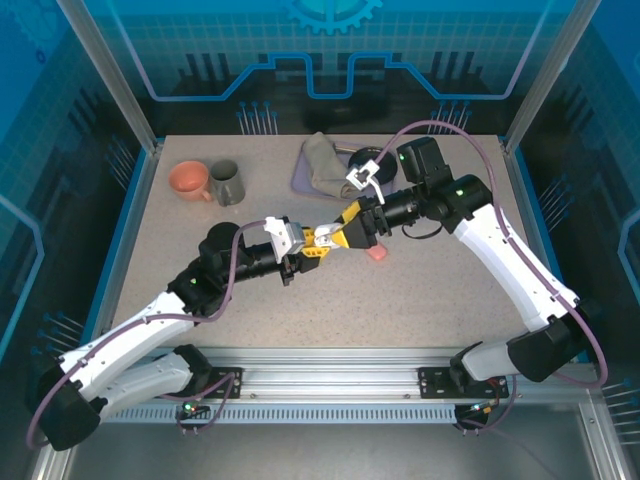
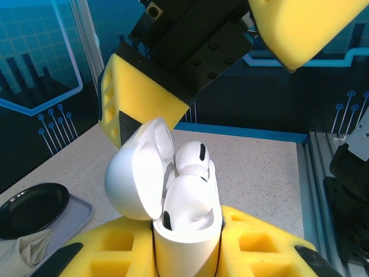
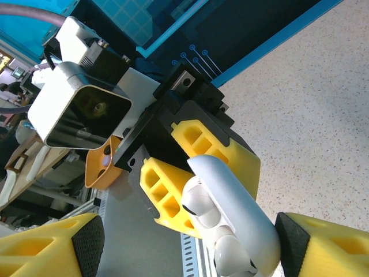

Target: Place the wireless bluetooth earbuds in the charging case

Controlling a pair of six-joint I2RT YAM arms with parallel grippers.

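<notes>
A white charging case (image 2: pixel 187 245) stands upright between the yellow fingers of my left gripper (image 2: pixel 187 254), which is shut on it. Its lid (image 2: pixel 134 176) is hinged open to the left. Two white earbuds (image 2: pixel 187 202) (image 2: pixel 195 157) sit in the case's wells, their heads sticking out. My right gripper (image 3: pixel 185 245) is open, its pads (image 3: pixel 291 236) on either side of the case (image 3: pixel 242 202), one of them at its lid. In the top view both grippers (image 1: pixel 316 246) (image 1: pixel 338 237) meet tip to tip over the table's middle.
A small salmon-pink object (image 1: pixel 378 255) lies on the table just right of the grippers. An orange cup (image 1: pixel 188 180) and a grey cup (image 1: pixel 225 183) stand at the back left. A tray (image 1: pixel 300 178) with a cloth and a black dish (image 1: pixel 365 157) sits at the back.
</notes>
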